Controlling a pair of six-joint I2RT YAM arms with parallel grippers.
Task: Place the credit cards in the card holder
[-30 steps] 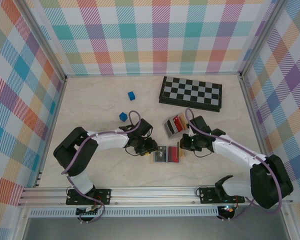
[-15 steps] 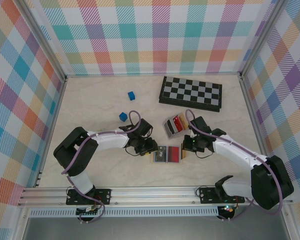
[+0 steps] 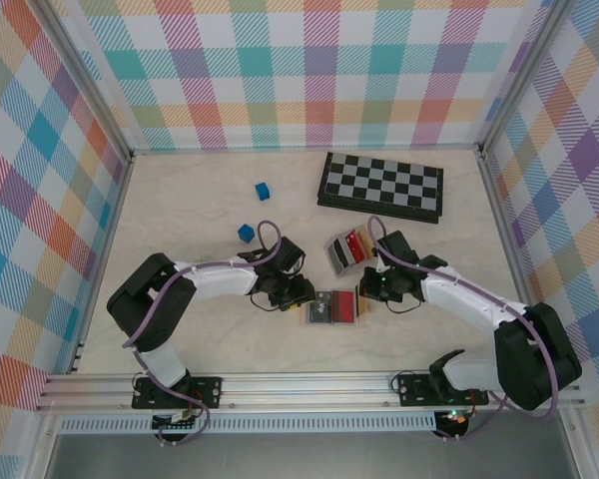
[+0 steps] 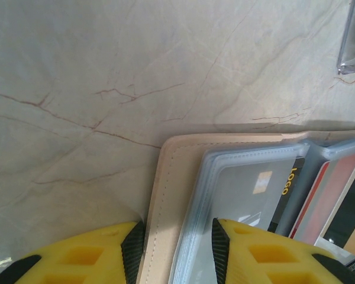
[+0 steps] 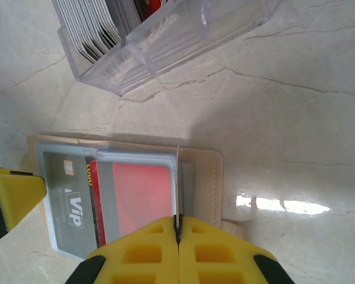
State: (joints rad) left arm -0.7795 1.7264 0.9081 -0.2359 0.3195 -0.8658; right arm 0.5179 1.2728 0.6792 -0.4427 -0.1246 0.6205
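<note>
Top external view: a pale, brown-veined, marble-look counter (image 3: 180,215) is boxed on three sides by plaid walls (image 3: 299,70) in teal, orange, purple and yellow. Silver frame posts stand at the back corners and a metal rail (image 3: 299,384) runs along the near edge.
Far side: a chessboard (image 3: 381,186) lies flat towards the back right. A blue block (image 3: 263,189) sits to its left, and a second blue block (image 3: 245,233) lies nearer the arms.
Clear case: it (image 3: 345,249) stands on the counter just behind the card holder, apart from it, with a row of credit cards (image 5: 94,26) on edge inside.
Card holder: it (image 3: 331,308) lies open and flat near the front middle, between the two arms, with its tan border showing and its clear sleeves facing up.
In the sleeves: a dark card (image 5: 68,198) marked VIP, and a red card (image 5: 139,198) beside it.
Left fingers: they (image 3: 300,298) stand part-way apart, tips down at the holder's left edge. One pad is outside the tan border and the other is over a clear sleeve. I cannot tell whether they press on it.
Right fingers: they (image 3: 364,295) are closed tight at the holder's right side. A thin pale sheet (image 5: 177,177), seen edge-on, runs up from their seam. Whether it is a card or a sleeve leaf I cannot tell.
Surface sheen: the counter is glossy, with a bright glare (image 5: 284,206) just right of the holder.
</note>
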